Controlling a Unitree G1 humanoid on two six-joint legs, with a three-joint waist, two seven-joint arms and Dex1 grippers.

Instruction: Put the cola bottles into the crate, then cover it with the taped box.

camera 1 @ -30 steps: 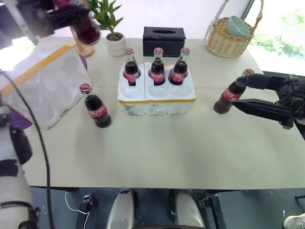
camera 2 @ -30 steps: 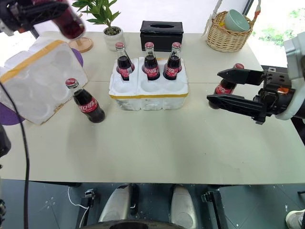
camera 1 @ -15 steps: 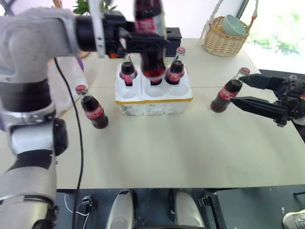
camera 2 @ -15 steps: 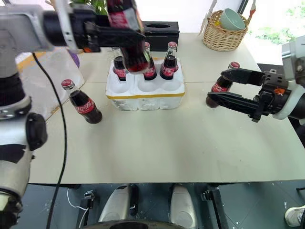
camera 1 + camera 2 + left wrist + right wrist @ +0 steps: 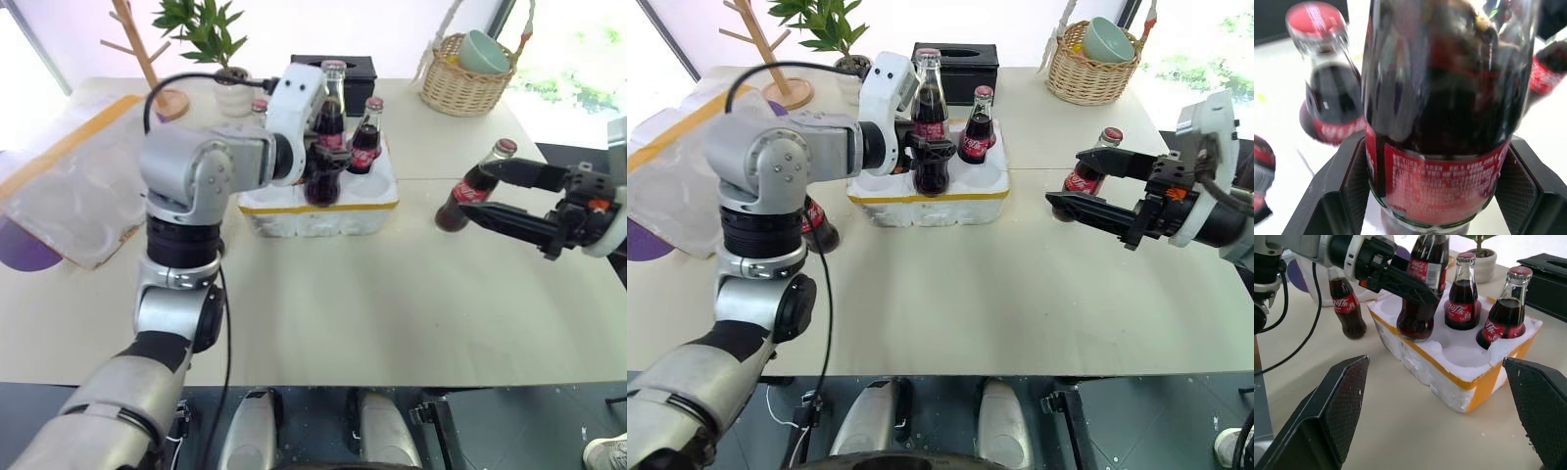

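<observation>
The left tool (image 5: 1400,286) grips a cola bottle (image 5: 929,122) over a front hole of the crate (image 5: 960,201), the right tool (image 5: 1095,186) is wide open and empty, and a crooked drop could tip the bottle over.

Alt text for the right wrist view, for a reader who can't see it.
The left gripper holds a cola bottle above a front well of the crate, where two bottles already stand. Another bottle stands on the table beside it.
</observation>
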